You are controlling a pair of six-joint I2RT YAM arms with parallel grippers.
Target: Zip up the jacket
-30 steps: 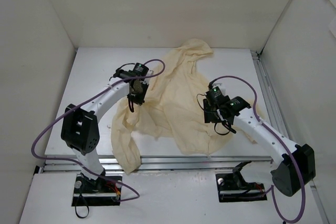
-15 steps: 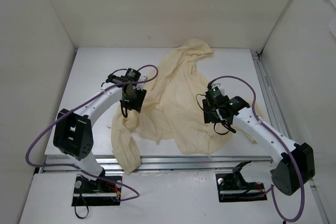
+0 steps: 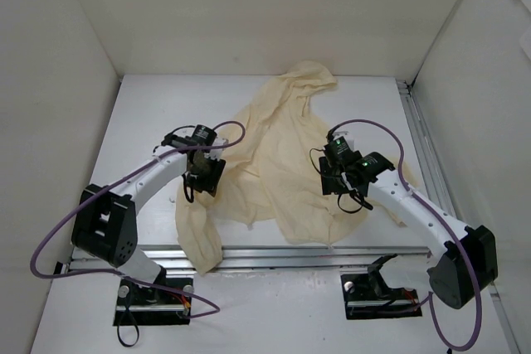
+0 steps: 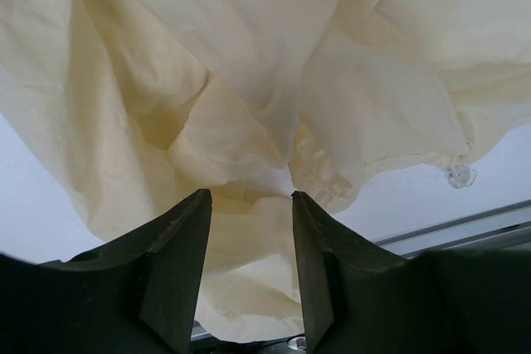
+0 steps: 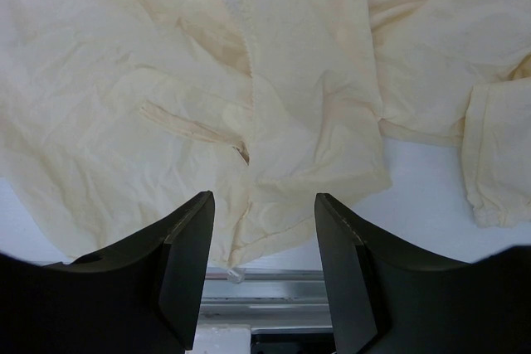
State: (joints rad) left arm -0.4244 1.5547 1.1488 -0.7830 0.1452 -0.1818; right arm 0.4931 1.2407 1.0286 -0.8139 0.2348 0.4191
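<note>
Having just released jacket (image 3: 282, 147), our L gripper (image 4: 249, 198) hangs parted, empty; R gripper (image 5: 262, 198) parted over jacket too; zip (image 5: 236, 14) needs regrasp.

The jacket (image 3: 282, 155) is plain pale cream-yellow, unpatterned, shaded tan in its creases. The table (image 3: 133, 122) under the jacket is light grey-white. Over the jacket, the left arm (image 3: 153, 174) and right arm (image 3: 415, 209) are white with black joints and purple cables (image 3: 369, 121).

Crumpled jacket (image 3: 278, 151) on white table (image 3: 141, 118)
</note>
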